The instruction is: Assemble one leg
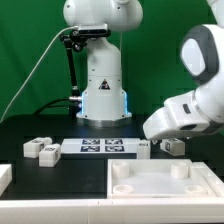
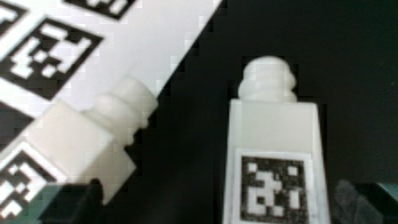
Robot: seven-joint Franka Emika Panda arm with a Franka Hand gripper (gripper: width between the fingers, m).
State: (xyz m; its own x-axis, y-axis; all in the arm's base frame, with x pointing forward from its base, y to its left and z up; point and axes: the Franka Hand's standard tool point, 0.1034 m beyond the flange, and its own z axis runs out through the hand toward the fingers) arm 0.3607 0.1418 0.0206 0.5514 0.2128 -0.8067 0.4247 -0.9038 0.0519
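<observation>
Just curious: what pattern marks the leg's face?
Black-and-white square tag on the leg; clearest in wrist view.

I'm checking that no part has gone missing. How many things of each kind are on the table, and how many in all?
Legs: 4
Large white tray-like piece: 1
Marker board: 1
White piece cut off at the exterior view's left edge: 1
Total: 7
</observation>
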